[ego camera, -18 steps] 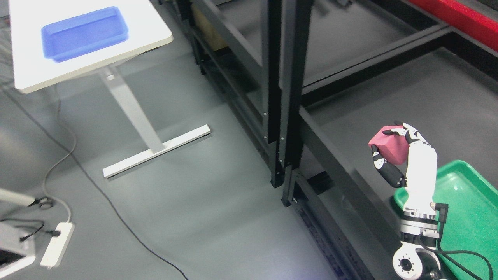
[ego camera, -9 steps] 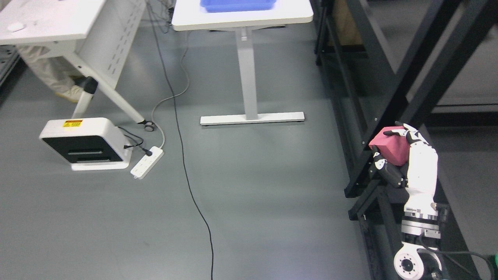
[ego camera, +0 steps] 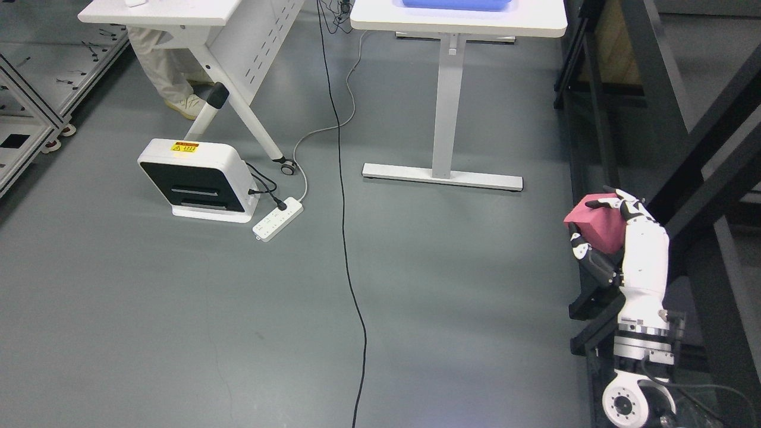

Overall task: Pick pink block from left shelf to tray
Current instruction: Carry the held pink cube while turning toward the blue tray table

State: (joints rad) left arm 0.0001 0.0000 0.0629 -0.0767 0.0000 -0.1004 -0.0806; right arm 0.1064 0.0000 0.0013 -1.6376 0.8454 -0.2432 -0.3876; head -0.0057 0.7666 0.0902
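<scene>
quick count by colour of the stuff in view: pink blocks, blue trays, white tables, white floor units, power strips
pink block: 1, held in the right hand
blue tray: 1
white tables: 2
white floor unit: 1
power strip: 1
total: 6

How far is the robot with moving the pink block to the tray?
The pick looks done: the right hand is shut on the pink block, held up beside the black shelf frame. Carrying is in hand. Placing remains; no green tray shows in this view, only a blue tray on the white table.
</scene>
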